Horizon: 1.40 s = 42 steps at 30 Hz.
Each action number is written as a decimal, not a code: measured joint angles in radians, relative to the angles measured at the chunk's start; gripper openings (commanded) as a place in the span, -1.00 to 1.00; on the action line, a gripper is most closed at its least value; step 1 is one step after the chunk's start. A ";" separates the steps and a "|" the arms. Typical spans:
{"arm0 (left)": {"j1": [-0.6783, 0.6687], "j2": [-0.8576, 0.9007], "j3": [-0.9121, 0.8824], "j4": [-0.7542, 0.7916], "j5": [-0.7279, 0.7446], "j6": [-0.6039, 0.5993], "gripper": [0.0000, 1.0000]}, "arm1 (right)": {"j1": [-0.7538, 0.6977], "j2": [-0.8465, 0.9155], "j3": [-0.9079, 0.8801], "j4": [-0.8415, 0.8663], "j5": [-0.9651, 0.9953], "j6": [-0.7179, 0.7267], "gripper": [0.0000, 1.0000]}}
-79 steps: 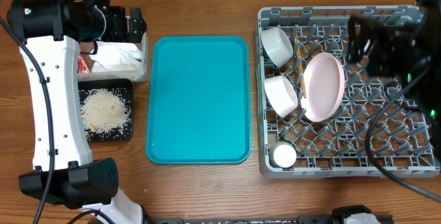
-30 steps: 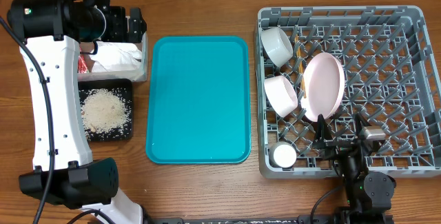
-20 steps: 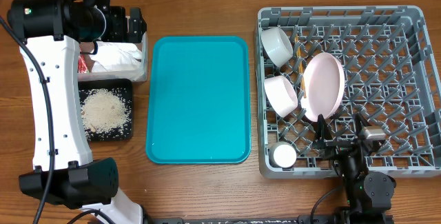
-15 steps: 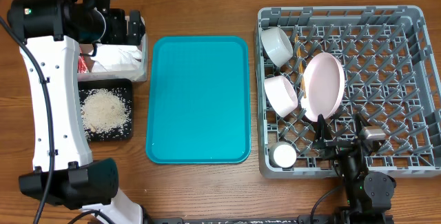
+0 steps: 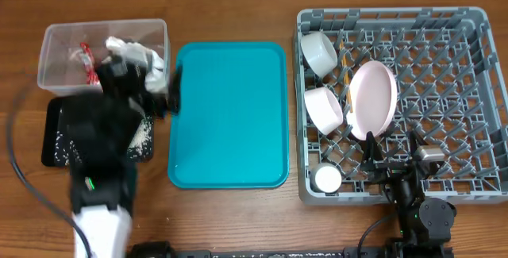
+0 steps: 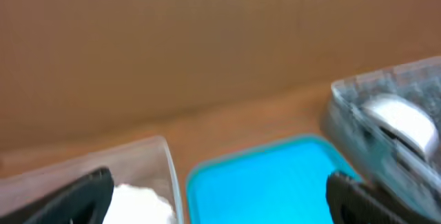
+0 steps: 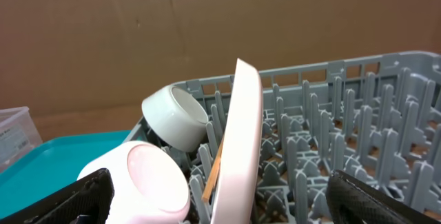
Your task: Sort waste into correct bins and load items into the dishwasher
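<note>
Left gripper (image 5: pixel 163 83) has pulled back off the clear tub (image 5: pixel 59 48) — gaping, empty, at the edge of the teal tray (image 5: pixel 230 115); right gripper (image 5: pixel 391 148) likewise, at the near rim of the rack (image 5: pixel 476 16).

A robot lab bench, this: wooden table (image 5: pixel 238 218), brown cardboard wall (image 7: pixel 207 31) behind, cabled robot arm (image 5: pixel 99 143), dish rack (image 5: pixel 476 91) staged on top.

**Middle open, rack's left side crowded**

The teal tray (image 5: pixel 228 115) at centre lies bare, reachable from above. In the rack (image 5: pixel 460 123), bowls (image 5: pixel 323 109), an upright plate (image 5: pixel 373 99) and a cup (image 5: pixel 326 179) crowd the left columns, and the right half has only pegs. At lower left a blurred arm (image 5: pixel 99 143) covers the black tray (image 5: pixel 54 131).
</note>
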 measured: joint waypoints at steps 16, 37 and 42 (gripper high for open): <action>0.000 -0.792 -0.745 0.155 -0.055 0.008 1.00 | 0.000 -0.001 0.000 0.000 0.000 0.000 1.00; 0.000 -0.908 -0.758 0.007 -0.100 0.012 1.00 | 0.000 -0.001 0.000 -0.001 0.000 0.000 1.00; 0.000 -0.908 -0.758 0.007 -0.100 0.012 1.00 | 0.000 -0.001 0.000 -0.001 0.000 0.000 1.00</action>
